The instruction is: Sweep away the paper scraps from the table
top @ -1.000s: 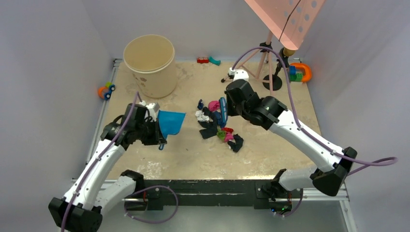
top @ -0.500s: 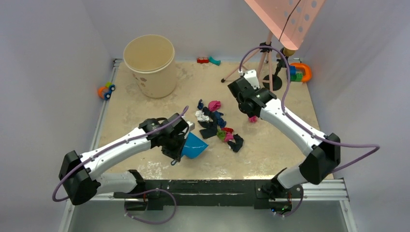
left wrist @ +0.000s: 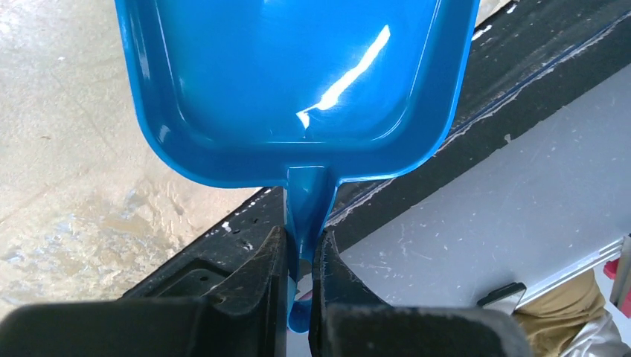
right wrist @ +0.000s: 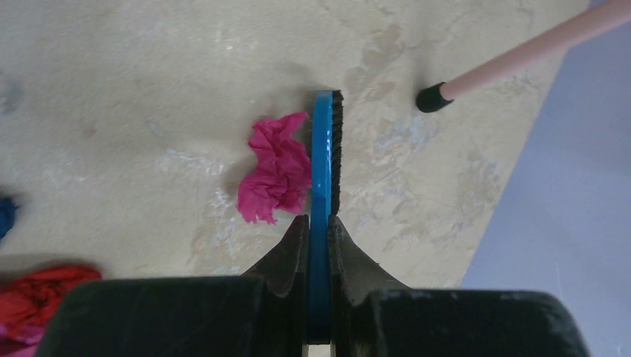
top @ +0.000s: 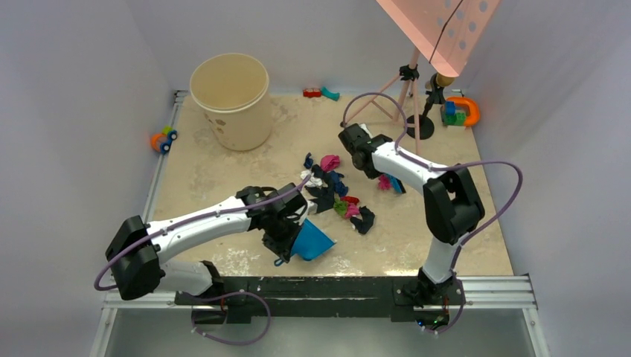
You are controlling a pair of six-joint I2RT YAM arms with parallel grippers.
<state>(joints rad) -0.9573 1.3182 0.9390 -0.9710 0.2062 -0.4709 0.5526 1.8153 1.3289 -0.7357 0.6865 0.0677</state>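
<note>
The paper scraps [top: 333, 192] lie heaped at the middle of the table [top: 223, 160]. One pink scrap [right wrist: 274, 177] sits apart on the right, against the brush [right wrist: 325, 160], which is now lowered beside it and clamped in the right claw [right wrist: 320, 242]. The left claw [left wrist: 301, 256], pinching the dustpan [left wrist: 298, 74] handle, has carried it nearer the front edge.

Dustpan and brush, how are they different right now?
The dustpan is a wide, shiny scoop with nothing in it; the brush looks thin, with black bristles along one side. The dustpan sits near the front edge of the table, on the near side of the paper scraps; the brush is on their right, beside a stray pink scrap. The left gripper holds the dustpan, the right gripper the brush. Both are blue.
</note>
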